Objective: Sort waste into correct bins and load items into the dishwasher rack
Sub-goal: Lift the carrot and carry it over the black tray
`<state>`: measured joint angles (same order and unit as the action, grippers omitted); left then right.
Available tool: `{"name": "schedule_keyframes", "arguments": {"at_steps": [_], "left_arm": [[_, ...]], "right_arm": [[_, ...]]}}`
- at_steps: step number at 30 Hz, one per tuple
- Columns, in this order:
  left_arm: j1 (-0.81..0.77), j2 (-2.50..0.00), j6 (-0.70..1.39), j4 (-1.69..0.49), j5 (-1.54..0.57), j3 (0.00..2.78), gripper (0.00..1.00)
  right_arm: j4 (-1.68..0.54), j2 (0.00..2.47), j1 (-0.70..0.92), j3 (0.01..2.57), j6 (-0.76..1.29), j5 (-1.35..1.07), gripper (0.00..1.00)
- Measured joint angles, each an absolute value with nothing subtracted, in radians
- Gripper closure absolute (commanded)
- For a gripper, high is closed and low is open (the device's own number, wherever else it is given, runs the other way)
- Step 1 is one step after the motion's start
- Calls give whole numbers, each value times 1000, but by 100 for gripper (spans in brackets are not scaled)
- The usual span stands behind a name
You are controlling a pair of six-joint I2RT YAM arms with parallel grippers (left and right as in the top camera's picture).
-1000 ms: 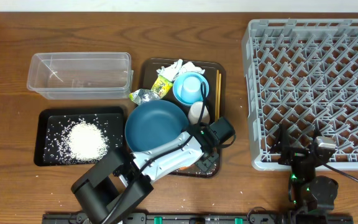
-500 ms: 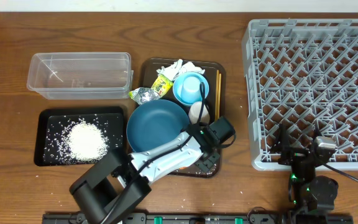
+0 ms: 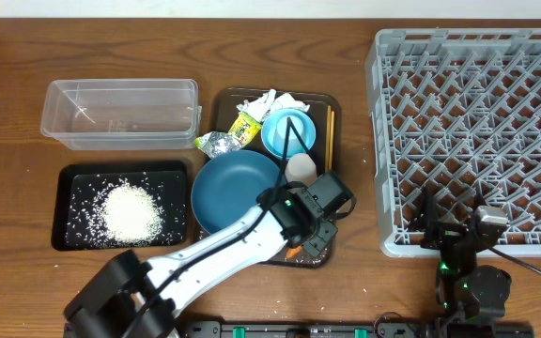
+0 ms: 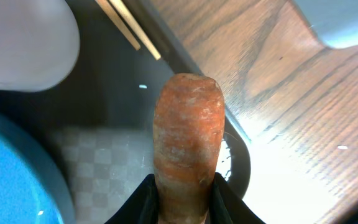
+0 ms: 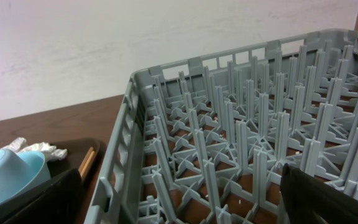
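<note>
Carrot (image 4: 188, 143) sits clenched in left tool (image 4: 184, 190) at brown serving tray (image 4: 98, 81) corner; right tool (image 5: 179, 202) gapes wide beside dishwasher rack (image 5: 229, 124)

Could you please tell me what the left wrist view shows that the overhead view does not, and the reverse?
Left wrist only: the left gripper closed on both sides of the carrot. Overhead only: the clear tub, the black tray holding the rice, the foil, the light blue cup. Both: the dark blue bowl, a white cup, the chopsticks, the brown serving tray.
</note>
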<state>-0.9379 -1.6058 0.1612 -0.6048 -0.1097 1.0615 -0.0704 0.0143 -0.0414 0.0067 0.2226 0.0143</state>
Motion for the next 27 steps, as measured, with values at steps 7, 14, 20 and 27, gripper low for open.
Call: {"name": "schedule_keyframes", "arguments": {"at_steps": [7, 14, 20, 27], "left_arm": [[-885, -1431, 188, -626, -75, 1062, 77], [-672, -1237, 261, -708, 67, 1063, 76], [-401, -1192, 341, -797, 181, 1064, 76], [-67, -1237, 425, -805, 220, 1056, 76]], "right_arm": [[-70, 14, -41, 7, 223, 14, 1], [-70, 14, -41, 7, 223, 14, 1], [-70, 14, -41, 7, 223, 15, 1], [-70, 14, -41, 7, 223, 14, 1]]}}
